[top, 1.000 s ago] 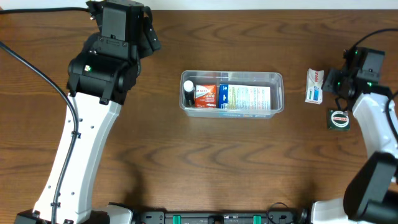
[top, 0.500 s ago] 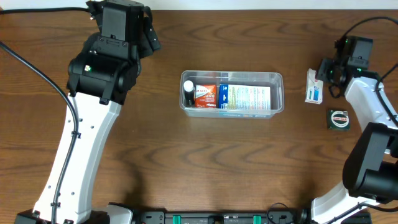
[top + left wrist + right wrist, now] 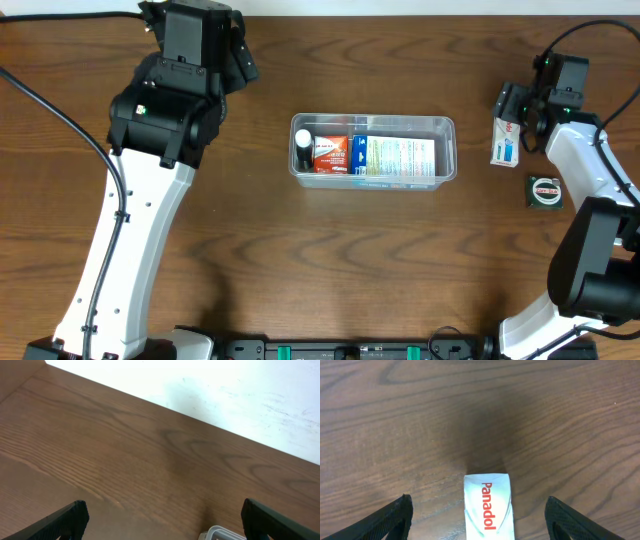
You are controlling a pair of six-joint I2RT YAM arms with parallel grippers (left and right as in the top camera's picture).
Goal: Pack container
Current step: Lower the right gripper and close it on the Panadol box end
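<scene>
Squarely at mid-table (image 3: 400, 260), the container (image 3: 372, 120) sits upright with its open top facing the overhead camera, its long axis running left to right across the view and its short sides turned toward the two arms. Inside, at the left end, stands a small dark bottle (image 3: 303, 150) with a white cap. Just beside it is a red-and-white box (image 3: 330, 154). A larger blue-and-white box (image 3: 398, 157) stops just short of the tub's right wall and lies along the tub's length.

Off to the right, well apart from the tub, a white Panadol box (image 3: 506, 138) lies flat on the wood, its long axis running roughly across the tub's. The right gripper (image 3: 518, 112) hangs over that box's far end with its claw spread wide. In the right wrist view the two fingertips stand clear on either side of the box, touching nothing. A small square dark-green box with a round white label rests near the Panadol box, on the side nearer the robot.

The left gripper (image 3: 167, 522) hovers over bare wood near the table's far edge, its claw also wide and holding nothing. One corner of the tub shows at the bottom of the left wrist view.
</scene>
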